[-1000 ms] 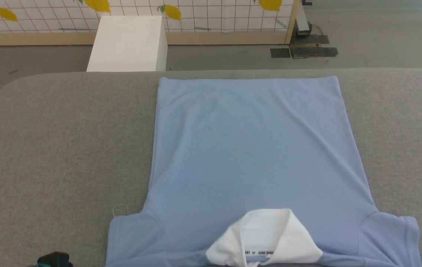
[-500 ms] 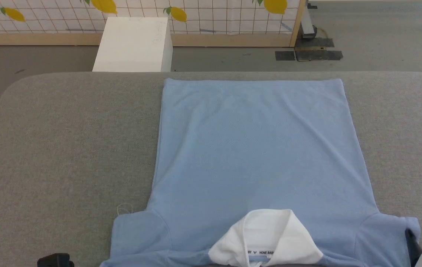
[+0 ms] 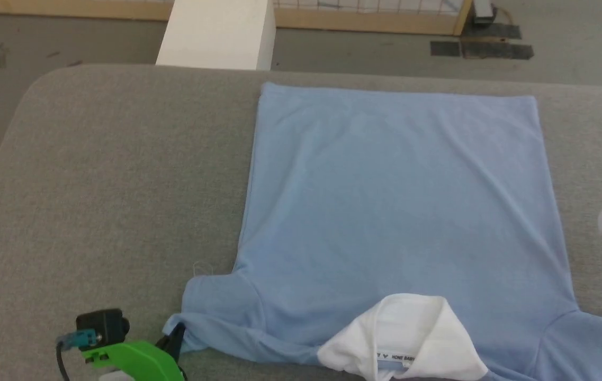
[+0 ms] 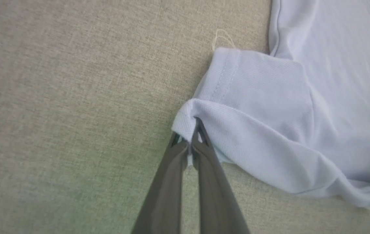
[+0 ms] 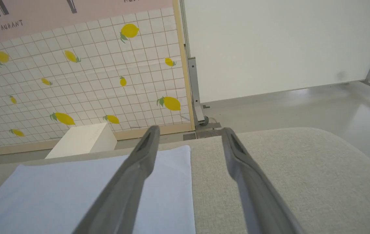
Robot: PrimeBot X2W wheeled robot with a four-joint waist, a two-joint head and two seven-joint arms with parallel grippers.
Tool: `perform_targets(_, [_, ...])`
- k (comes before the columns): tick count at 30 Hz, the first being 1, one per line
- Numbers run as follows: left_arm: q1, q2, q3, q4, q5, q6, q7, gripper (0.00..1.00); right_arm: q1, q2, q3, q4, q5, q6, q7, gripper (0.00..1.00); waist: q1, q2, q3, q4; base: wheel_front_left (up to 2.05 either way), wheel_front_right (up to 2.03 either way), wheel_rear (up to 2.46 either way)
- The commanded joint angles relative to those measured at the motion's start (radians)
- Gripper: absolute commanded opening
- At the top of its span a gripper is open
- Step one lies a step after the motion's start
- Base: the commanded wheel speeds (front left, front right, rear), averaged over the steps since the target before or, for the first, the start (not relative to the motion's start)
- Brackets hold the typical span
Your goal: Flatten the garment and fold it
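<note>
One shirt (image 3: 396, 201) flat on the tabletop (image 3: 120, 185), left end effector (image 4: 189, 130) pinching one sleeve, right end effector (image 5: 189, 133) spread wide beside it

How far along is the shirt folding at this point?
Done: the shirt lies spread flat on the grey cushion, collar nearest the robot. In hand: the left tool is shut on the left sleeve at its hem, bunching it slightly; the right tool is open beside the shirt's right edge, holding nothing. Left: no fold is made yet; both sleeves lie out sideways.
</note>
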Motion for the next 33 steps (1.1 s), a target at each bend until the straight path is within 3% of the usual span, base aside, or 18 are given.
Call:
perform_targets(1, [-0.031, -0.007, -0.008, -0.008, 0.015, -0.009, -0.007, 0.00, -0.069, -0.022, -0.013, 0.048, 0.011, -0.001, -0.010, 1.00, 0.0001, 0.0000, 0.064, 0.063, 0.00, 0.00, 0.00])
perform_targets(8, [-0.094, -0.040, -0.048, -0.051, 0.033, -0.023, -0.039, 0.00, -0.327, -0.138, -0.061, 0.273, -0.012, -0.001, 0.089, 1.00, 0.0001, 0.0000, 0.180, 0.163, 0.00, 0.00, 0.00])
perform_targets(15, [-0.154, -0.073, -0.088, -0.055, 0.034, -0.053, -0.068, 0.00, -0.532, -0.180, -0.230, 0.410, -0.042, -0.001, 0.334, 1.00, 0.0001, 0.0000, 0.288, 0.247, 0.00, 0.00, 0.00])
perform_targets(21, [-0.169, -0.095, -0.108, -0.044, 0.031, -0.063, -0.086, 0.00, -0.605, -0.184, -0.300, 0.368, -0.194, -0.001, 0.524, 1.00, 0.0001, 0.0000, 0.357, 0.285, 0.00, 0.00, 0.00])
perform_targets(29, [-0.186, -0.105, -0.116, -0.028, 0.029, -0.068, -0.104, 0.00, -0.588, -0.198, -0.260, 0.251, -0.308, -0.001, 0.739, 1.00, 0.0001, 0.0000, 0.407, 0.294, 0.00, 0.00, 0.00])
perform_targets(30, [-0.188, -0.106, -0.117, -0.026, 0.029, -0.068, -0.105, 0.00, -0.582, -0.200, -0.260, 0.236, -0.310, -0.001, 0.761, 0.97, 0.0001, 0.0000, 0.409, 0.295, 0.00, 0.00, 0.00])
perform_targets(31, [-0.189, -0.107, -0.119, -0.026, 0.029, -0.068, -0.105, 0.00, -0.579, -0.199, -0.264, 0.225, -0.308, -0.001, 0.778, 0.57, 0.0001, 0.0000, 0.411, 0.295, 0.00, 0.00, 0.00])
perform_targets(32, [-0.190, -0.107, -0.119, -0.025, 0.028, -0.067, -0.105, 0.00, -0.574, -0.200, -0.264, 0.211, -0.305, -0.001, 0.797, 0.30, 0.0001, 0.0000, 0.413, 0.294, 0.00, 0.00, 0.00])
perform_targets(33, [-0.191, -0.107, -0.119, -0.025, 0.029, -0.066, -0.105, 0.00, -0.569, -0.202, -0.262, 0.201, -0.302, -0.001, 0.809, 0.18, 0.0001, 0.0000, 0.414, 0.293, 0.00, 0.00, 0.00])
